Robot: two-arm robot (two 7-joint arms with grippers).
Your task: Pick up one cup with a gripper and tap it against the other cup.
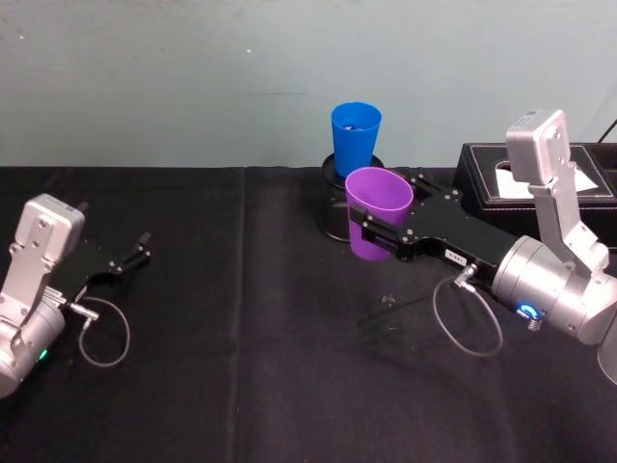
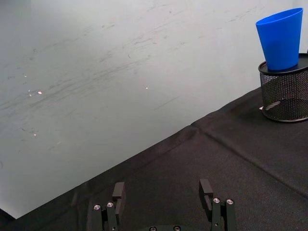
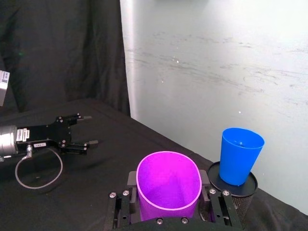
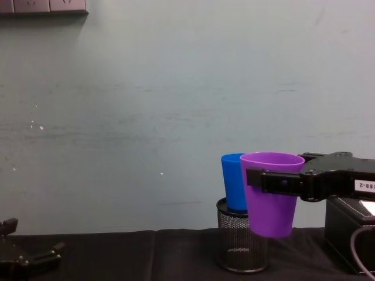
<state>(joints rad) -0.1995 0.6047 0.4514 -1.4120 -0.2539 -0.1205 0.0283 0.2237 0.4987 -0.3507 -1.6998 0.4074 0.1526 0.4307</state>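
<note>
The smooth purple cup (image 1: 378,198) hangs upright above the black cloth (image 1: 241,367), clenched at mid-wall between the flat black fingers of the right gripper (image 1: 388,217). At its 11 o'clock, just beside it, the glossy blue cup (image 1: 355,135) stands upright on a black wire-mesh holder (image 1: 333,207). A dark box (image 1: 540,178) sits at 3 o'clock. Well apart at 9 o'clock, the left gripper (image 1: 138,249) rests with its jaws spread, grasping nothing.

counter (image 1: 241,367) covered in black cloth, one crease running front to back, left of centre. standing on it near the back edge by the wall: black wire-mesh pen holder (image 2: 284,96), upright. to its right, apart from it: black box (image 1: 540,183), white patch on top.
</note>
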